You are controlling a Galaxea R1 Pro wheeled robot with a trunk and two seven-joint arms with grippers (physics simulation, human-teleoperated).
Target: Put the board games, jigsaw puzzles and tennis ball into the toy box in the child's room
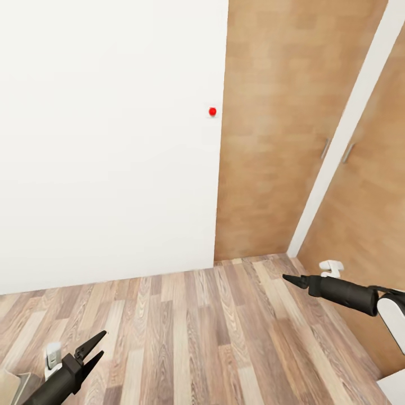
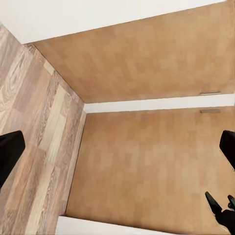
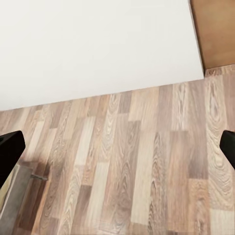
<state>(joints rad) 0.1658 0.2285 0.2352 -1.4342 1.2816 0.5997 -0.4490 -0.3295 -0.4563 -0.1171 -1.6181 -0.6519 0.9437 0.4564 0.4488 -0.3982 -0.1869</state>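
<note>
I am facing a corner of the room: a white wall point(image 1: 107, 140) with a small red button point(image 1: 212, 111) on it, wooden doors point(image 1: 281, 129) with handles beside it, and plank floor point(image 1: 208, 332) below.

My left gripper point(image 1: 93, 348) is hanging low over the floor, fingers spread wide, carrying nothing. In the left wrist view its dark fingertips point(image 2: 10, 154) are sitting at the two edges of the picture with only floor and wooden doors between them.

My right gripper point(image 1: 291, 278) is pointing across the floor toward the white wall. From the head view I cannot tell its spread, since the fingers overlap. In the right wrist view the fingertips point(image 3: 10, 149) are standing far apart at the picture's edges, so I am reading it as wide and not holding anything.

None of the toys, the toy box, the bench or the bed is clearly in sight; only the edge of something beige and grey shows at the lower left of the head and right wrist views. Which way they lie from either gripper, and which arm is nearer, I cannot tell. Judgement: I am in transit; the base probably needs turning away from this corner before any reach can be planned.
</note>
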